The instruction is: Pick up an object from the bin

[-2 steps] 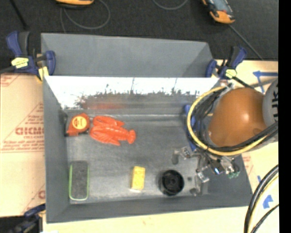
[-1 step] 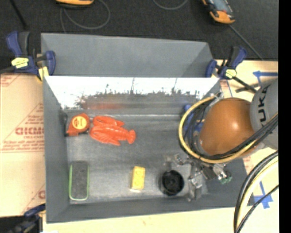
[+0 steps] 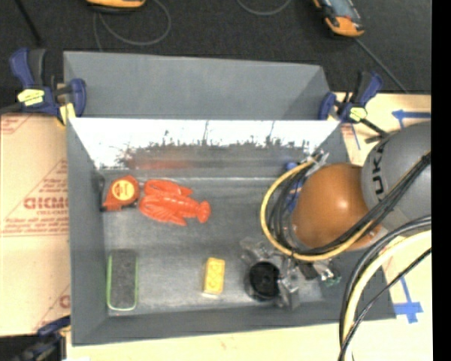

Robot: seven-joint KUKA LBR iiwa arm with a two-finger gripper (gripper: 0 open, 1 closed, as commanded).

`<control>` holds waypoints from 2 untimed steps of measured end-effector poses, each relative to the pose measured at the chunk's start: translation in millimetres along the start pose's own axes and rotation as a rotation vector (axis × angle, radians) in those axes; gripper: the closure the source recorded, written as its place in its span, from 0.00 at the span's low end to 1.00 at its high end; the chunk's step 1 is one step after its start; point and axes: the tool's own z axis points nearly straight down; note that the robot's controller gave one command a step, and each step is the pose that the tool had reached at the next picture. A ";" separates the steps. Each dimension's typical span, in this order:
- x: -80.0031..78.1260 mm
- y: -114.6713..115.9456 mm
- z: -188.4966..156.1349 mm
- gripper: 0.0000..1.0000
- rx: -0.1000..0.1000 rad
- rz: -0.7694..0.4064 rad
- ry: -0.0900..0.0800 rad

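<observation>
My gripper (image 3: 274,275) is down in the bin's front right corner, under the arm's orange cover. A black round shape (image 3: 262,280) sits right at its metal parts; I cannot tell whether it is a loose thing or part of the gripper. A small yellow block (image 3: 213,275) lies on the floor just to the gripper's left, apart from it. Farther left and back lies a red toy lobster (image 3: 173,201).
An orange and yellow tape measure (image 3: 120,193) rests against the lobster's left end by the left wall. A grey sponge with a green rim (image 3: 122,280) lies in the front left corner. The arm and its cables cover the bin's right side.
</observation>
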 end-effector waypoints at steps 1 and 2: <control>0.2 -1.0 -3.4 1.00 0.005 0.114 0.000; 0.2 -1.0 -3.4 1.00 0.005 0.114 0.000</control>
